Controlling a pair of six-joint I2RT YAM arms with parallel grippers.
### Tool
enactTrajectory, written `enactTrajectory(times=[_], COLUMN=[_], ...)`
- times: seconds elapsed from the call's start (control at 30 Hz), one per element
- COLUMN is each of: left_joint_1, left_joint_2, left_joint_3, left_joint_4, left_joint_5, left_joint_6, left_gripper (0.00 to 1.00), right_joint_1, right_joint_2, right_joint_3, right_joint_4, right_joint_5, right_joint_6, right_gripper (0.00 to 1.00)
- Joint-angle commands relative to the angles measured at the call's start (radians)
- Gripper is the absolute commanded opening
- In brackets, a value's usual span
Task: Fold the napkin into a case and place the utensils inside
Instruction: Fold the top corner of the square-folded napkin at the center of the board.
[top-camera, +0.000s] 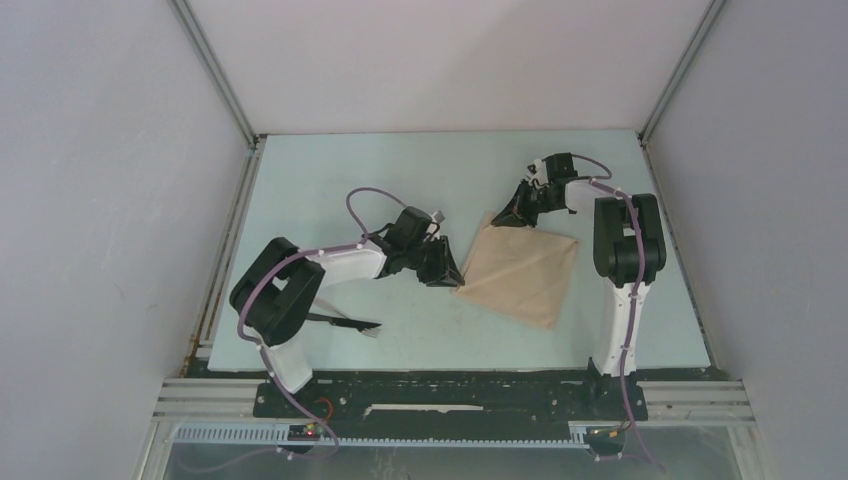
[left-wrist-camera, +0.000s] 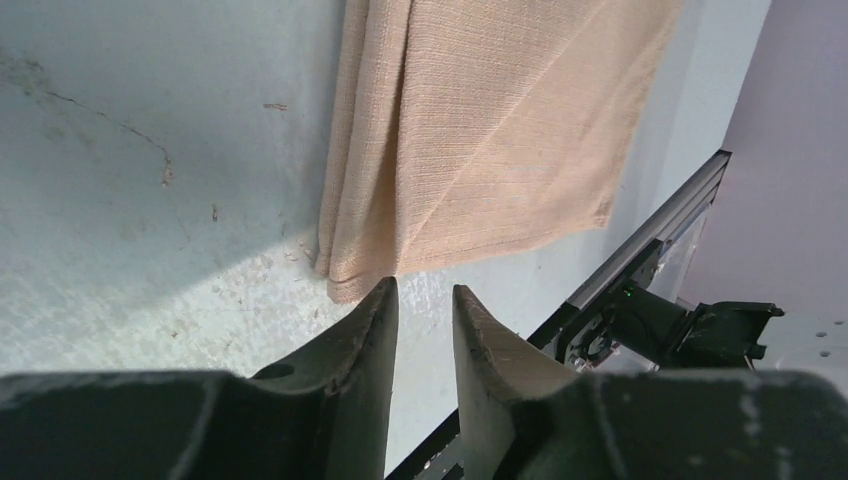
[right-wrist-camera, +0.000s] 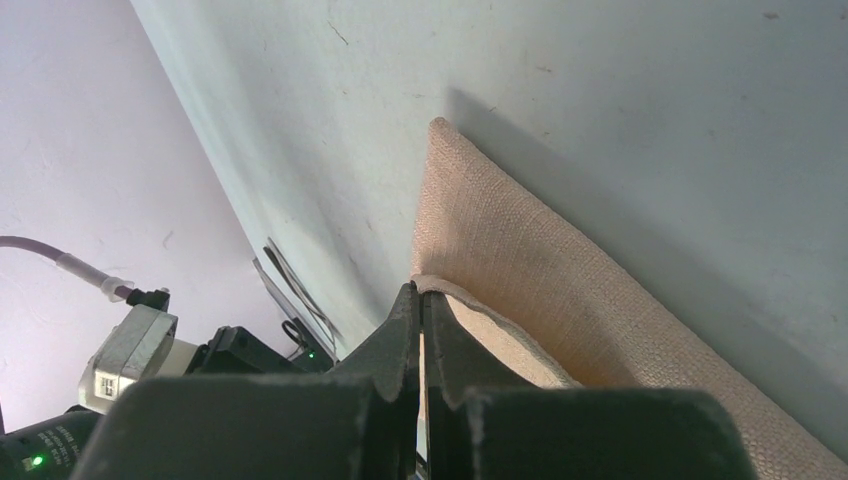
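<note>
On bench (top-camera: 330, 180), napkin (top-camera: 525, 270) lies part-folded. Left end effector (left-wrist-camera: 424, 290) apart, empty, just off its corner. Right end effector (right-wrist-camera: 420, 295) clamped on its edge. Judged: folding step; next fold needs a left regrasp.

The utensils (top-camera: 350, 323) lie partly hidden beneath the left arm (top-camera: 300, 280).

Two arms, left arm (top-camera: 300, 275) and right arm (top-camera: 625, 270): white links joined by bulky black housings, with a purple-grey cable (top-camera: 349, 204) running along each. Both bases are bolted to a black plate (top-camera: 520, 398). Left tool (left-wrist-camera: 424, 290) and right tool (right-wrist-camera: 420, 293): two dark, tapered fingers (left-wrist-camera: 370, 330) with scuffed, pale-dusted edges
</note>
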Motion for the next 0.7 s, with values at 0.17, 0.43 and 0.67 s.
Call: enactTrajectory(times=[0.17, 0.43, 0.67], left_joint_1=[0.008, 0.005, 0.005], left_joint_2=[0.004, 0.011, 0.009], left_joint_3=[-0.012, -0.032, -0.029], left_joint_4=[0.035, 0.052, 0.047], left_joint_5=[0.032, 0.027, 0.024], left_joint_6=[-0.017, -0.016, -0.013], left_gripper=[0.27, 0.33, 0.29], right_joint_1=[0.007, 0.007, 0.005], right_joint_2=[0.017, 0.046, 0.056], right_joint_3=[0.046, 0.072, 0.086], right_joint_4=[0.022, 0.022, 0.02], right_joint_5=[-0.028, -0.026, -0.015], right_joint_6=[-0.009, -0.001, 0.001], right_gripper=[0.0, 0.0, 0.0])
